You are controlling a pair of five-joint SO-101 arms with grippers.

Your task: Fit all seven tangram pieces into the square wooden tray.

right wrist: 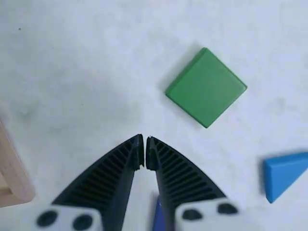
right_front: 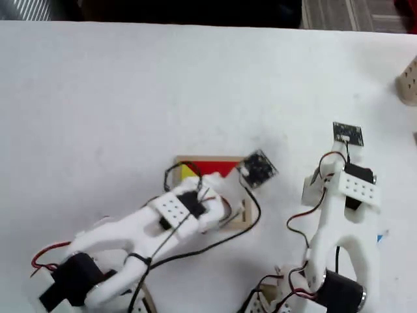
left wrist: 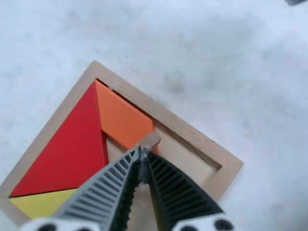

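The square wooden tray [right_front: 242,223] lies on the white table with the left arm over it. A large red triangle [left wrist: 67,144], an orange piece [left wrist: 122,118] and a yellow piece [left wrist: 41,202] lie inside the tray [left wrist: 192,131]. My left gripper [left wrist: 143,154] is shut and holds nothing, its tips at the orange piece's edge over the bare tray floor. My right gripper [right wrist: 144,147] is shut and empty above the table. A green square [right wrist: 206,87] lies just beyond it and a blue triangle [right wrist: 284,175] off to one side. The red triangle [right_front: 215,168] and yellow piece [right_front: 187,171] also show from above.
A corner of the tray [right wrist: 12,178] shows beside the right gripper. Something dark blue [right wrist: 159,216] lies partly hidden under the right gripper. A pegged wooden block [right_front: 408,81] stands at the table's far right edge. Cables trail from both arms near the front.
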